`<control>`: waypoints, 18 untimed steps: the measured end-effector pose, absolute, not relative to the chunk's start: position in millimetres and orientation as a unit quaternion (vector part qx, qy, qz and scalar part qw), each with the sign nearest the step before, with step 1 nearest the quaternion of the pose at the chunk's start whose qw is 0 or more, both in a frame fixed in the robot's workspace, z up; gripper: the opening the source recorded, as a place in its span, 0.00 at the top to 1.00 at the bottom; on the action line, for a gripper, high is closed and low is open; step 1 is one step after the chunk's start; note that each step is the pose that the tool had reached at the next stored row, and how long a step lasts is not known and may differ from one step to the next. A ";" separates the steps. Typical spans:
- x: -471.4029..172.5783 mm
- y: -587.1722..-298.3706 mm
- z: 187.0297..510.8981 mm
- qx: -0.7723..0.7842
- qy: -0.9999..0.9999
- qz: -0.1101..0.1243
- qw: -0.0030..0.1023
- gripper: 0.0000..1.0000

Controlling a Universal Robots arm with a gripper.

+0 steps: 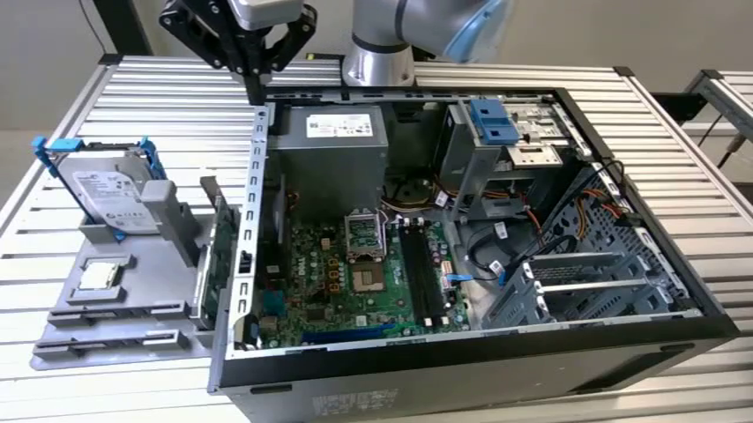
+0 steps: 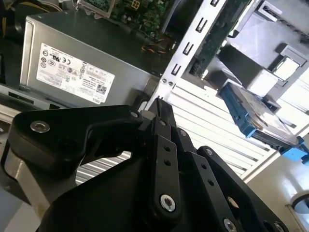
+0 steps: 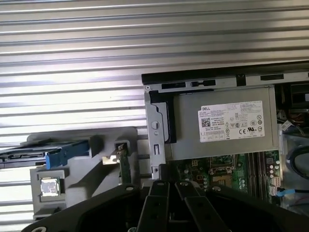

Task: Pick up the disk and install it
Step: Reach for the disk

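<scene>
Leaning on edge in grey stand (image 1: 139, 284), disk (image 1: 112, 196), label outward; gripper (image 1: 254, 90) closed, empty.

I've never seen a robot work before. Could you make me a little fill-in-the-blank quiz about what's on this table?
1. The disk stands in a grey holder, framed by a ____ bracket.
2. The gripper hangs above a corner of the open computer case, shut and holding ____.
3. The disk sits outside the case, on the exterior view's ____ side.
Missing words: blue; nothing; left.
</scene>
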State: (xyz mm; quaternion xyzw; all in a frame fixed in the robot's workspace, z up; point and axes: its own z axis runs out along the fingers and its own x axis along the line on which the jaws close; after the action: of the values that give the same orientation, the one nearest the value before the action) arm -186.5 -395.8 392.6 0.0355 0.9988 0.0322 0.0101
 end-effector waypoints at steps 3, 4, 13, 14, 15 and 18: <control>-197.0 -394.4 392.6 0.035 0.999 0.032 0.010 1.00; -200.2 -393.9 392.6 0.035 0.999 0.032 0.010 1.00; -227.3 -385.7 392.6 0.035 0.999 0.032 0.010 1.00; -230.2 -384.8 392.6 0.035 0.999 0.032 0.010 1.00; -233.5 -383.8 392.6 0.035 0.999 0.032 0.010 1.00; -244.5 -382.1 392.6 0.035 0.999 0.032 0.010 1.00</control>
State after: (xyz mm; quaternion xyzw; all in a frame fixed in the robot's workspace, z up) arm -244.5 -382.1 392.6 0.0355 0.9988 0.0321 0.0101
